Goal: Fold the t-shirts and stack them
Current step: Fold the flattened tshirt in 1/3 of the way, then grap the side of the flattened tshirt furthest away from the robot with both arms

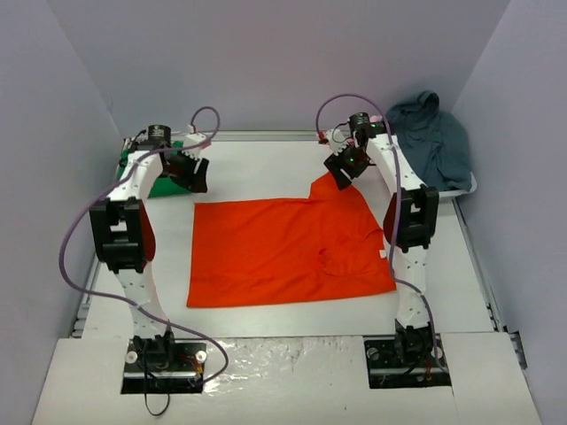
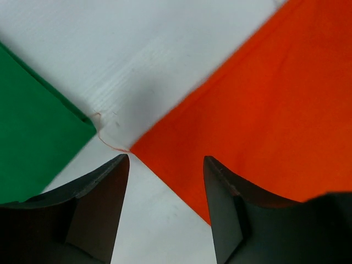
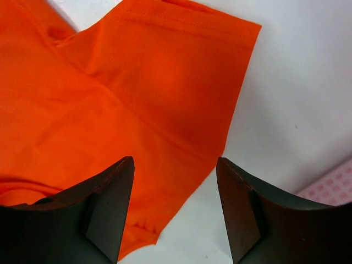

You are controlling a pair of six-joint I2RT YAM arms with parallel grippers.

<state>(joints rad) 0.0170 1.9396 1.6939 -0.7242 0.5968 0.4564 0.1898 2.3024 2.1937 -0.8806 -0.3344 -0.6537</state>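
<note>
Lying spread flat — orange t-shirt (image 1: 283,252).

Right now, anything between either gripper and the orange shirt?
Nothing visible. The left gripper hangs open over the orange shirt's far-left corner, and the right gripper is open over its sleeve. The green shirt lies beside that corner, apart from it.

Plain lavender-grey walls (image 1: 266,53) enclose three sides. White table (image 1: 266,323); metal rail (image 1: 476,257) at 3 o'clock. Glossy strip (image 1: 292,376) at 6 o'clock. Lighting even.
</note>
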